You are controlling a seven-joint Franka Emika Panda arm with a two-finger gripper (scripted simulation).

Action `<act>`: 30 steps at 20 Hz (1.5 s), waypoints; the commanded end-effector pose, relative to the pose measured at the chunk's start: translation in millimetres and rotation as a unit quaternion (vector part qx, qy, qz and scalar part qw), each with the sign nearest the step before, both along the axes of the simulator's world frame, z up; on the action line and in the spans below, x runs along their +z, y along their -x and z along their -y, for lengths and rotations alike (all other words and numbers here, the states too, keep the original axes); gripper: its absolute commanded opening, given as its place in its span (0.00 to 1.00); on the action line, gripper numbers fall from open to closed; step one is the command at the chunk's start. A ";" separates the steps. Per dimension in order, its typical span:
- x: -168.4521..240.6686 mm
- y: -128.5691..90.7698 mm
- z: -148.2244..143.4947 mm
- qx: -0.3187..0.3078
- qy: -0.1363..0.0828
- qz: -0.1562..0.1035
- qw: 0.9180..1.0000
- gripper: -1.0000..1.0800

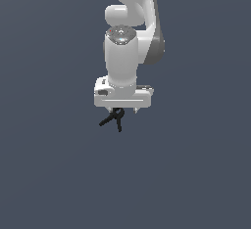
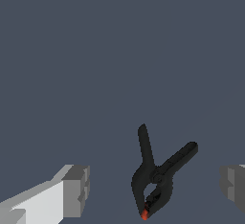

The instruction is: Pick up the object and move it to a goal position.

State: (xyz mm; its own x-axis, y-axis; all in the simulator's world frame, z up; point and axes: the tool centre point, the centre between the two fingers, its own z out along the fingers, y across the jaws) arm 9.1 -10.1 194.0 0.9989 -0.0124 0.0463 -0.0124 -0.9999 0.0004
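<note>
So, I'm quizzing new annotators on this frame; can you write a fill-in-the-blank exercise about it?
1. The object is matte ___ in colour.
2. Its nose carries a small ___ tip.
3. The gripper has its fingers spread ___, one on either side of the object.
4. In the exterior view, the object shows just ___ the white hand.

Missing words: black; orange; apart; below

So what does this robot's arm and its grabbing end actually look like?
The arm is glossy white with rounded, bulging segments and a grey band along one side. A grey round cap with tiny red marks tops the wrist. Below sits a wide, boxy white hand, the gripper. In the wrist view its fingers are white with blocky grey pads. No cables show.
</note>
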 end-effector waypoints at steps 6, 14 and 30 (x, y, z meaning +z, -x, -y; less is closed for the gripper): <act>3.0 1.2 5.2 0.006 0.005 -0.001 1.000 0.96; 5.7 2.7 10.5 0.011 0.010 -0.001 1.000 0.96; -77.0 47.2 29.5 -0.098 -0.003 -0.014 0.995 0.96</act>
